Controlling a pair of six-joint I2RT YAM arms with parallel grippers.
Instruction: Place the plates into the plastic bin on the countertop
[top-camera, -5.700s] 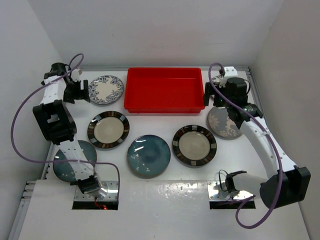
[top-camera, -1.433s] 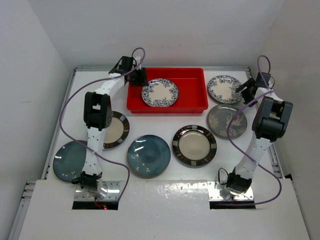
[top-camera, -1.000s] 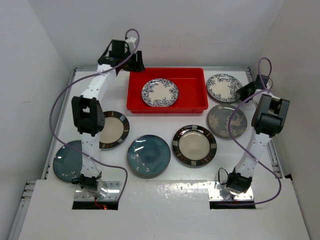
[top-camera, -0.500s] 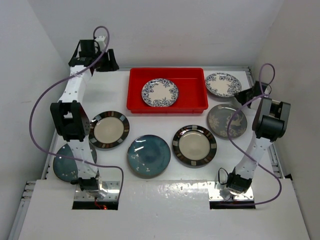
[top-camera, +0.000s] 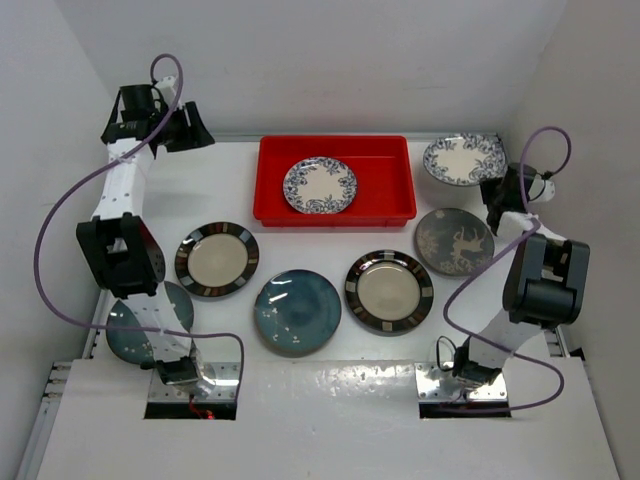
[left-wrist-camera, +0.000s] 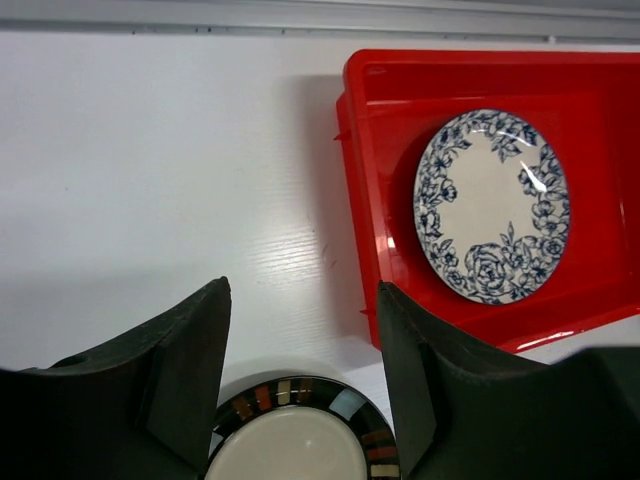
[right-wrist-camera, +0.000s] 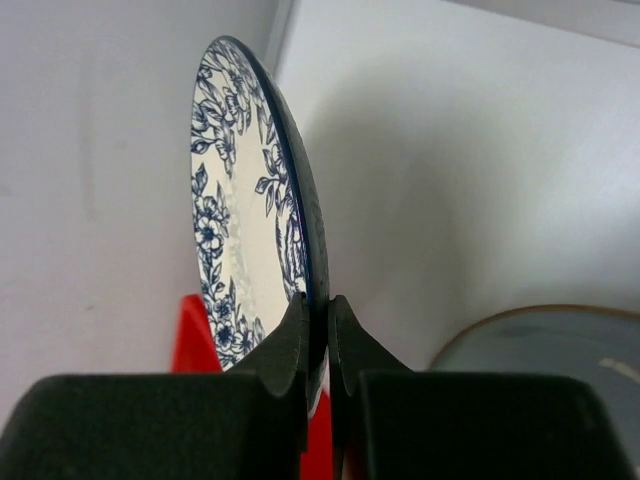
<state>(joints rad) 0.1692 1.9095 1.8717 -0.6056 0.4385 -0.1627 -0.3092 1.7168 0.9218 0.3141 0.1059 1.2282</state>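
Note:
A white plate with a blue floral rim (top-camera: 320, 185) lies flat in the red plastic bin (top-camera: 382, 160). My right gripper (top-camera: 490, 180) is shut on the rim of a second floral plate (top-camera: 462, 160), held tilted above the countertop right of the bin. In the right wrist view the fingers pinch that plate (right-wrist-camera: 235, 200) edge-on, gripper (right-wrist-camera: 318, 310). My left gripper (top-camera: 193, 133) hangs open and empty high over the far left corner. In its wrist view the gripper (left-wrist-camera: 300, 375) frames a cream banded plate (left-wrist-camera: 300, 445), with the bin (left-wrist-camera: 365, 200) and its plate (left-wrist-camera: 492, 205) to the right.
On the white countertop (top-camera: 220, 195) lie two cream banded plates (top-camera: 217, 259) (top-camera: 390, 291), a teal plate (top-camera: 297, 311), another teal plate (top-camera: 135, 322) partly behind the left arm, and a dark grey plate (top-camera: 455, 240) below the right gripper. White walls stand close on three sides.
My right gripper has shut on the floral plate and raised it off the countertop. The left arm has swung from the bin out to the far left corner.

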